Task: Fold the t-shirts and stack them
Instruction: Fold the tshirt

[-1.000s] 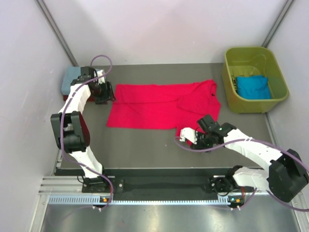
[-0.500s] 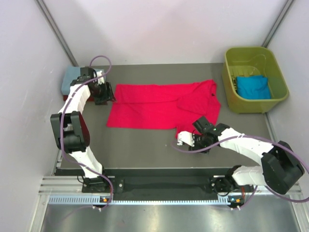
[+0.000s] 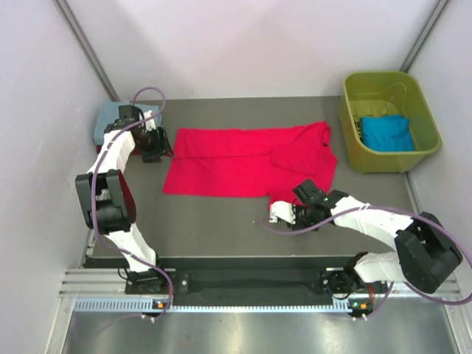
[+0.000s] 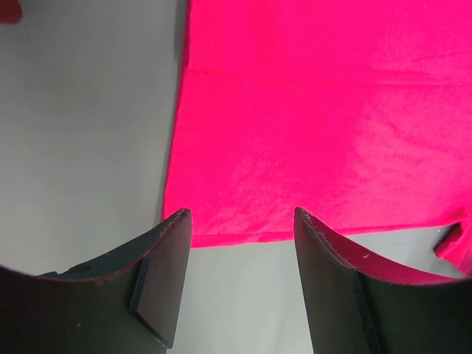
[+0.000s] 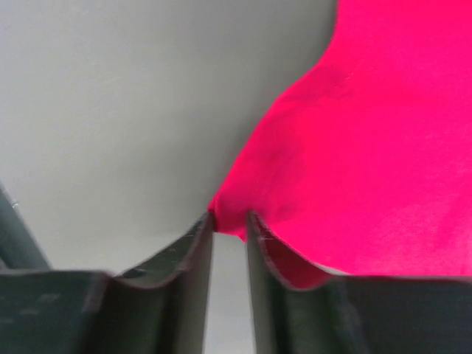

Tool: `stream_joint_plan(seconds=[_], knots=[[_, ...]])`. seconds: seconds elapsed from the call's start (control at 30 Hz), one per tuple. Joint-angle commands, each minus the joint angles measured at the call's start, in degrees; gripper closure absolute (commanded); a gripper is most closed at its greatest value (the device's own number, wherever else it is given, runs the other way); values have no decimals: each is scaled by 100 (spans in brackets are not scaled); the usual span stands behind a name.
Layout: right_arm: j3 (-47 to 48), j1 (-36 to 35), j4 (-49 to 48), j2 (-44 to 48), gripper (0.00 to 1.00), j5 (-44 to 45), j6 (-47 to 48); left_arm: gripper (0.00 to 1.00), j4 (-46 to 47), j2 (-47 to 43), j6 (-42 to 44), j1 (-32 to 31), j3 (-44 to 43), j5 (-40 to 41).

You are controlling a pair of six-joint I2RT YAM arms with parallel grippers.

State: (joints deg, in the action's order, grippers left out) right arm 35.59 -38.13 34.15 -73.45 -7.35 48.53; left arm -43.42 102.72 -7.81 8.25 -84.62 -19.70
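Observation:
The bright red t-shirt (image 3: 243, 162) lies spread flat in the middle of the table, its right part folded over. My left gripper (image 3: 157, 144) is open at the shirt's left edge. In the left wrist view the gripper (image 4: 242, 214) is over bare table and the shirt's hem (image 4: 310, 147) lies just beyond the tips. My right gripper (image 3: 277, 211) is at the shirt's near right corner. In the right wrist view the gripper (image 5: 230, 221) is nearly closed, with that corner (image 5: 232, 210) pinched between the tips. A folded blue-grey tee (image 3: 109, 118) lies at the back left. A bright blue tee (image 3: 387, 133) lies in the tub.
The olive-green tub (image 3: 354, 147) stands at the back right. Dark red shows on the left arm's lower link. Pale walls close in the table on the left, back and right. A metal rail (image 3: 221, 287) runs along the near edge.
My right gripper has moved down to the shirt's near right corner and closed on it. My left gripper has shifted slightly left and stays open.

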Motion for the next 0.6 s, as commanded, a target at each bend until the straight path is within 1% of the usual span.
stream_joint_plan(seconds=[0.0, 0.03, 0.1, 0.13, 0.2, 0.33, 0.4, 0.57], knots=[[-105, -98, -435, -64, 78, 111, 77, 38, 106, -278, -141, 159, 138, -191], [-88, -98, -436, -47, 86, 146, 51, 38, 53, -296, -176, 203, 252, -261], [-27, -98, -401, -12, 92, 164, 42, 38, -78, -296, -194, 317, 332, -323], [-18, -98, -392, 15, 97, 225, 25, 38, -323, -253, -203, 352, 358, -350], [35, -89, -383, 103, 100, 296, 16, 38, -430, -191, -255, 501, 463, -446], [202, -54, -287, 261, 100, 515, 7, 37, -308, -261, -598, 818, 920, -622], [351, 16, -199, 322, 100, 533, -63, 37, -290, -252, -616, 950, 1035, -727], [475, 235, -198, 384, 100, 524, -142, 37, -237, -121, -730, 1065, 1202, -903]])
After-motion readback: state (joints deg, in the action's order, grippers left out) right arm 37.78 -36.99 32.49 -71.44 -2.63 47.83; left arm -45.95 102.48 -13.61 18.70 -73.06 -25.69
